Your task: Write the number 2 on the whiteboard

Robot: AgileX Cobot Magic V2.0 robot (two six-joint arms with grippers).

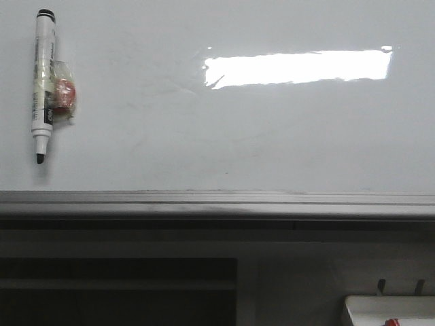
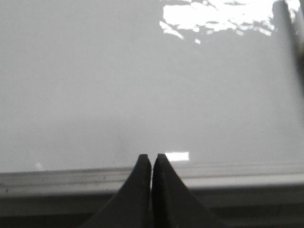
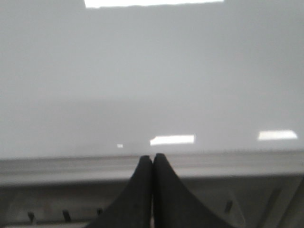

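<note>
I judged the task not yet begun: the whiteboard (image 1: 217, 122) filled the front frame's upper half with no number 2 on it, the marker (image 1: 42, 85) stuck at upper left, and both arms' jaws were clenched on nothing.

Marker (image 1: 43, 85) label: black print runs along the white barrel, too small and blurred to read.
Whiteboard (image 1: 285, 136): no legible writing; only faint smudges and a light reflection.
Red object (image 1: 64, 95) beside marker: no legible mark.
Rail (image 1: 217, 202): no legible lettering.
Wrist views: no text visible.
</note>
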